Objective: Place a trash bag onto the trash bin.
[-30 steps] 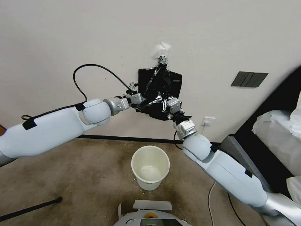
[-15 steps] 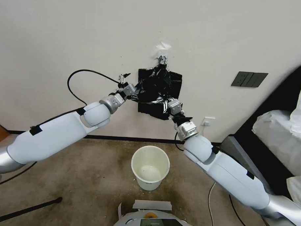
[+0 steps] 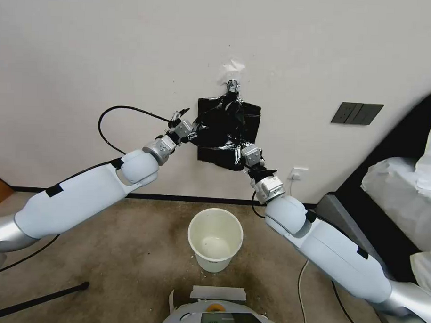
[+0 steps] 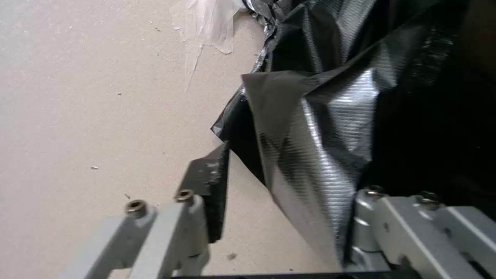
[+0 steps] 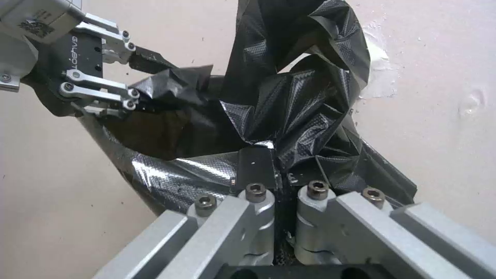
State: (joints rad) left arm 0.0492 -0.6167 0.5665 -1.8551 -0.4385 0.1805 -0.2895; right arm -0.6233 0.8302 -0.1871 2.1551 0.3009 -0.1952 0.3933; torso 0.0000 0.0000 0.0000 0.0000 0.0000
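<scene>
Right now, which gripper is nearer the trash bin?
Right. The right gripper hangs lower, above the trash bin; the left gripper is higher, off toward the left.

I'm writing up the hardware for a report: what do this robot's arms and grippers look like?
Both arms have smooth pale blue-white shells with rounded elbows, silver metal wrist sections and small black patches. A black cable loops beside the left arm. The left gripper and right gripper have silver-grey linkage fingers with visible bolts and black pads; white lettering marks the left gripper's black body.

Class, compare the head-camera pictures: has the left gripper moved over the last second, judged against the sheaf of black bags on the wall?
Yes. The left gripper has risen slightly beside the bag sheaf, around mid-height.
</scene>
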